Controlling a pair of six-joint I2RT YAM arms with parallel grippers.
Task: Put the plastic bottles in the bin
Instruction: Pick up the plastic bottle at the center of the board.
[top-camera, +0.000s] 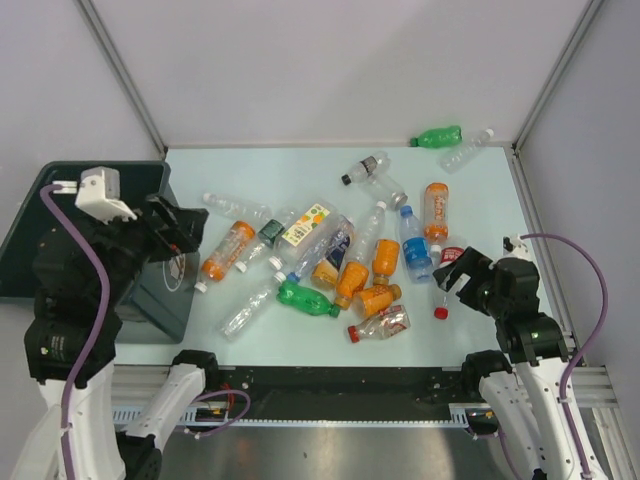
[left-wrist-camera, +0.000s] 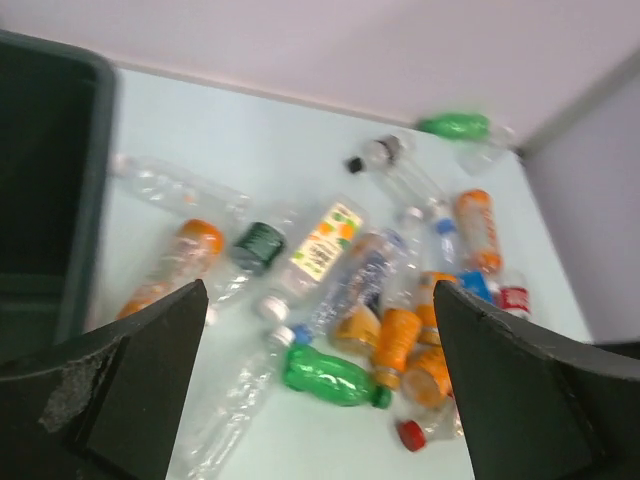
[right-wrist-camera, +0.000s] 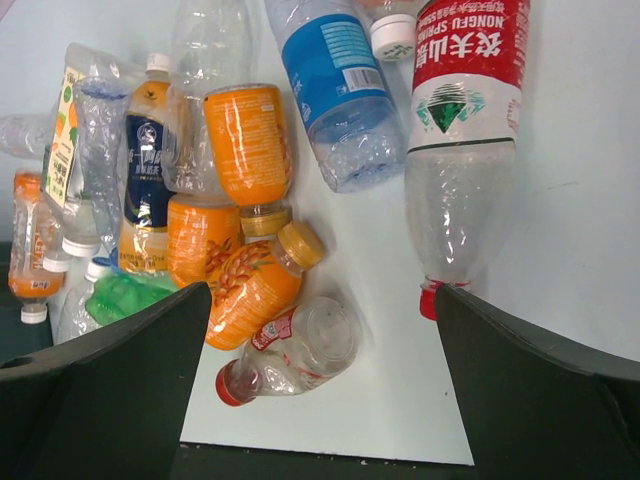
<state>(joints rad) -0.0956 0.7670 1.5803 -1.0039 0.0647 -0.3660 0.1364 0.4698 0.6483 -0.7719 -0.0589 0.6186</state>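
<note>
Right, both arms are poised and neither is carrying anything. Over on the left, the left gripper (top-camera: 188, 228) hangs above the right-hand rim of the bin (top-camera: 25, 235), fingers spread wide apart with only air between them. That bin, a big dark grey-green tub, sits at the left edge of the table (top-camera: 250, 170), with a white emblem (top-camera: 175, 272) on the wall that faces the pile.

And what a pile: the plastic bottles (top-camera: 330, 245) lie scattered across the middle of the table, every one I can see down on the pale surface. An orange bottle (top-camera: 227, 250) with a white cap lies nearest the bin, close to its wall. A green bottle (top-camera: 308, 299) lies at the near edge of the heap, and the left wrist view shows it between the open fingers. Two stragglers sit well apart at the far right corner, a second green one (top-camera: 437, 136) and a clear one (top-camera: 466, 150) right beside it.

On the right, the right gripper (top-camera: 457, 272) hovers over the near right fringe of the heap, its fingers spread to the full, gripping nothing. Its wrist view shows a red-labelled bottle (right-wrist-camera: 460, 130) with a red cap, a blue-labelled one (right-wrist-camera: 335, 80), an orange-capped bottle (right-wrist-camera: 250, 290) and a crushed clear bottle (right-wrist-camera: 295, 350) lying below, between the fingers.
</note>
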